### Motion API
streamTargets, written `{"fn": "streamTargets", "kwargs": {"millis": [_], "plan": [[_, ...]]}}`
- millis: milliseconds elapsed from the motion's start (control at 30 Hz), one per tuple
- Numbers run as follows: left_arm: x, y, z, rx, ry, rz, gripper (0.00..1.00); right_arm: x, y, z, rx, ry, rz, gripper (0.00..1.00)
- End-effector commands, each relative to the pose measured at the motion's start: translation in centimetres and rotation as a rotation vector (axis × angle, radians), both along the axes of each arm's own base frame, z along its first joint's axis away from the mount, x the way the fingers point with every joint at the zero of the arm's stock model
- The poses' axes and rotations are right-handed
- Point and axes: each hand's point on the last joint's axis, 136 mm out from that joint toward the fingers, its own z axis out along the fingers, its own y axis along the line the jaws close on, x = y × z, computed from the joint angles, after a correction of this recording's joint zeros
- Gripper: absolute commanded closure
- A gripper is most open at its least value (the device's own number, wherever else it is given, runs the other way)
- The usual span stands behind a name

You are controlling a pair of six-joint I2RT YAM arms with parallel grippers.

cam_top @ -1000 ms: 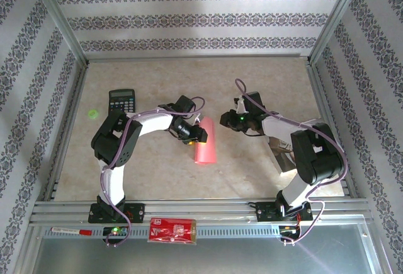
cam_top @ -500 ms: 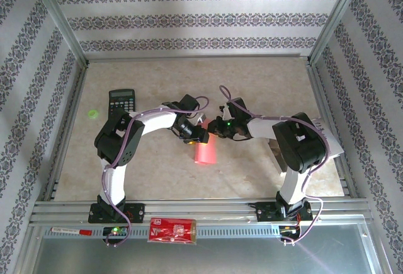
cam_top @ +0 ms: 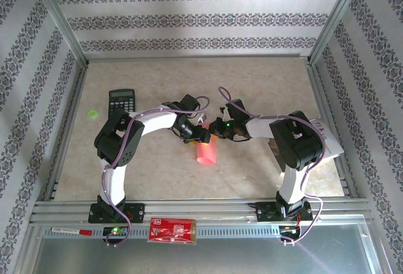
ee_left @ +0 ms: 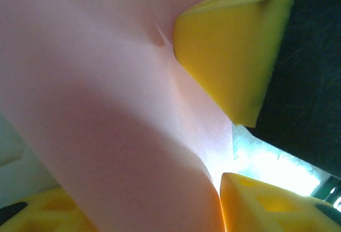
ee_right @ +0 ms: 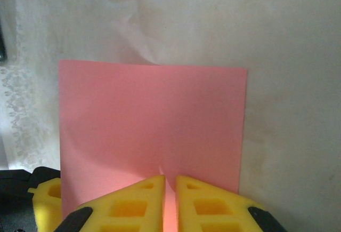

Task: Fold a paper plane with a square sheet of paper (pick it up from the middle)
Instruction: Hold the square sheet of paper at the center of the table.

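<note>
Right jaws pinching the square sheet of paper [ee_right: 152,125], newly moved in, left jaws spread around it

The top camera looks down from high above and behind both arms and, from far, takes in the whole table [cam_top: 157,176]. The left wrist camera looks along the left gripper [ee_left: 234,149] and is very near to the pink paper [ee_left: 106,109], so the sheet is blurred. The right wrist camera looks past the right gripper [ee_right: 169,181] onto the same paper, from a little further away. All three views share this paper.
</note>
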Motion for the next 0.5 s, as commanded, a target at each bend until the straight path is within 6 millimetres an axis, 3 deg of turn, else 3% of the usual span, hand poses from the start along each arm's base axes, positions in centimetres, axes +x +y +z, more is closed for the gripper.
{"fn": "streamTargets", "kwargs": {"millis": [0,200,467], "plan": [[-0.4,4.7,-3.6,0.218,0.028,0.082,0.43,-0.8,-0.7,-1.6,-0.052,0.026,-0.011,0.86],[0.6,3.7,-2.4,0.14,0.013,0.145,0.38,-1.1,-0.7,-2.1,-0.062,0.034,-0.009,0.87],[0.7,3.3,-2.0,0.078,0.027,0.228,0.38,-1.3,-0.8,-2.3,-0.063,0.038,-0.011,0.88]]}}
